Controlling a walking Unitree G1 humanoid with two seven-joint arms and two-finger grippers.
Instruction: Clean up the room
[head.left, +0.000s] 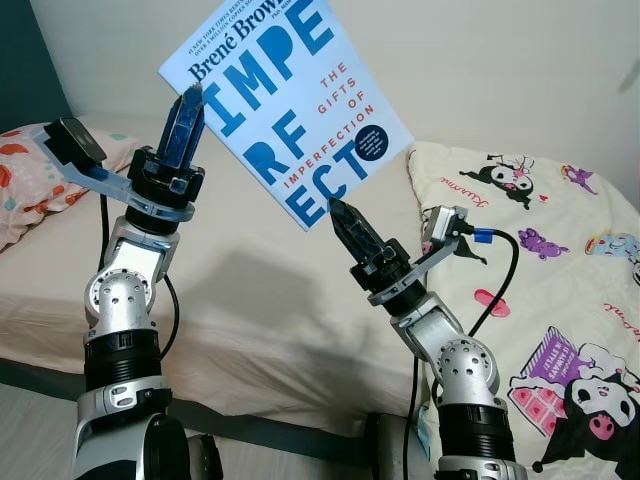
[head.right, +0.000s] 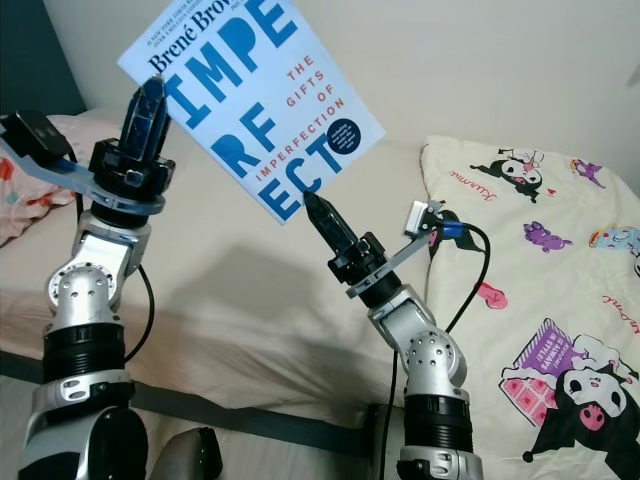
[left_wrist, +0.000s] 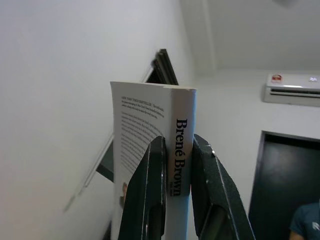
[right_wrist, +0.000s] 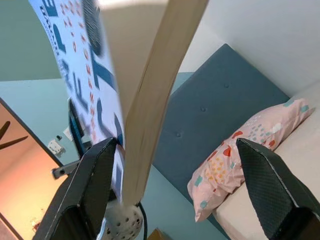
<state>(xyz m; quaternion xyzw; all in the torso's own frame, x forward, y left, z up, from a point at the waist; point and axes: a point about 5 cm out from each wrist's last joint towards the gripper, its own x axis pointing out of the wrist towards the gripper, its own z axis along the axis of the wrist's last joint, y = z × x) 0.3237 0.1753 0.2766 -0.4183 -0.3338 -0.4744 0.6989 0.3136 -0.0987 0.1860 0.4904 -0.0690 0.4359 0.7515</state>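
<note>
Left eye view: one book (head.left: 290, 100), left claw (head.left: 186, 125) clamped on its spine, right claw (head.left: 345, 225) apart below.

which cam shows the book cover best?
Left eye view: the book faces the camera, title readable, left pincer clamping its edge. Right eye view matches. Left wrist view gives the spine; right wrist view the page edges between the right pincer's open fingers.
</note>
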